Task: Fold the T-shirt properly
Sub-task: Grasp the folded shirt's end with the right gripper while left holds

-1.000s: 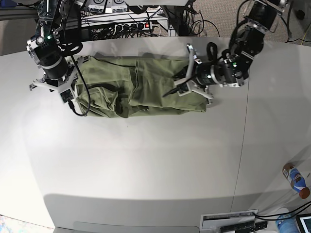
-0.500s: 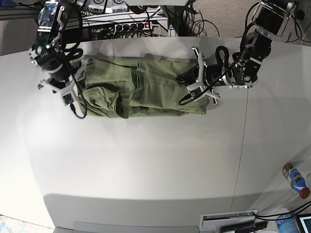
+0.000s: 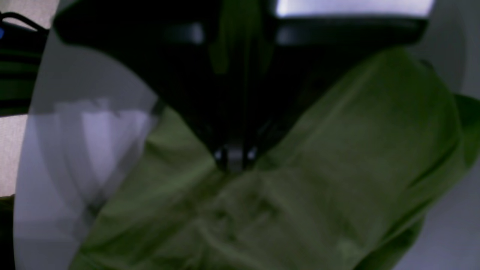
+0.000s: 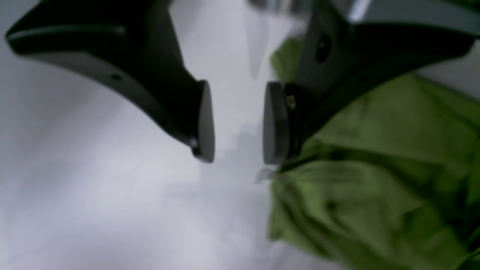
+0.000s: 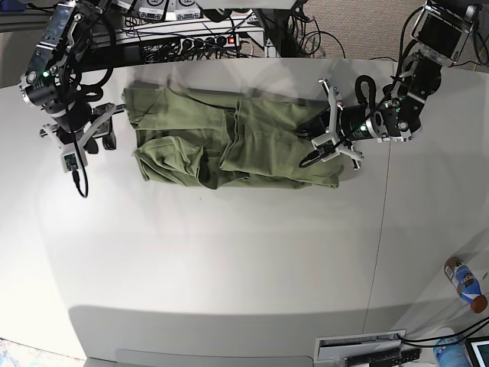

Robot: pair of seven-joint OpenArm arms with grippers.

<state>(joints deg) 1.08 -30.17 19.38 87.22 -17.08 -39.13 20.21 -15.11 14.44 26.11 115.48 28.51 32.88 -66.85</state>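
The olive-green T-shirt lies bunched in a long band across the far part of the white table. My left gripper is over its right end. In the left wrist view its jaws are shut, pinching the cloth. My right gripper hangs just off the shirt's left edge. In the right wrist view it stands open with nothing between the pads. There the shirt's crumpled edge lies right beside the right-hand finger.
Cables and a power strip run behind the table's back edge. A bottle lies on the table at the lower right. A seam crosses the table's right part. A grey device sits at the front edge.
My right gripper has opened and let go of the shirt's left end. My left gripper has moved right, dragging the shirt with it.
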